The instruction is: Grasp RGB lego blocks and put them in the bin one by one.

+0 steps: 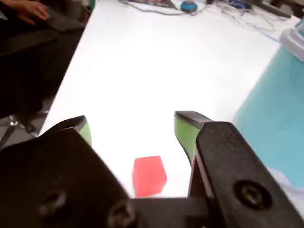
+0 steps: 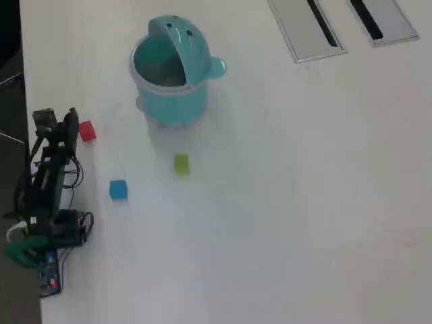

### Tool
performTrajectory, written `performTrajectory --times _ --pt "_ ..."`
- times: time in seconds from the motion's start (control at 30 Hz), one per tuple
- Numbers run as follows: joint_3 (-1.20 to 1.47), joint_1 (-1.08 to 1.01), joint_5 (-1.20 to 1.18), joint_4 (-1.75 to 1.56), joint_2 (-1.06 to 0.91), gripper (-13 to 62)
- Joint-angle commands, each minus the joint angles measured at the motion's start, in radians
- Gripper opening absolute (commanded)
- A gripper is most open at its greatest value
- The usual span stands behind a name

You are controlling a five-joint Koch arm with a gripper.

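Note:
A red block (image 1: 149,175) (image 2: 86,131) lies on the white table, low between the two green-padded fingers of my gripper (image 1: 133,128), touching neither. The gripper is open. From overhead the gripper (image 2: 66,120) sits just left of the red block near the table's left edge. A yellow-green block (image 2: 181,163) and a blue block (image 2: 118,190) lie apart on the table. The light teal bin (image 2: 170,71) stands upright with its domed lid tipped open; its wall (image 1: 275,104) fills the right of the wrist view.
Two flat grey panels (image 2: 308,28) (image 2: 376,20) are set in the table's top right. The arm's base and cables (image 2: 42,236) sit at the left edge. Cables (image 1: 190,7) lie at the far table end in the wrist view.

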State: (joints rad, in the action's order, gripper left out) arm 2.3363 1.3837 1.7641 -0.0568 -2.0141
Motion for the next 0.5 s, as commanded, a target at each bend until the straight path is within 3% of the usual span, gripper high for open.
performTrajectory --times 0.0,0.47 --pt "-0.103 0.008 0.009 -0.011 0.017 31.1" --pt "-0.127 -0.025 0.054 -0.032 0.307 31.1"
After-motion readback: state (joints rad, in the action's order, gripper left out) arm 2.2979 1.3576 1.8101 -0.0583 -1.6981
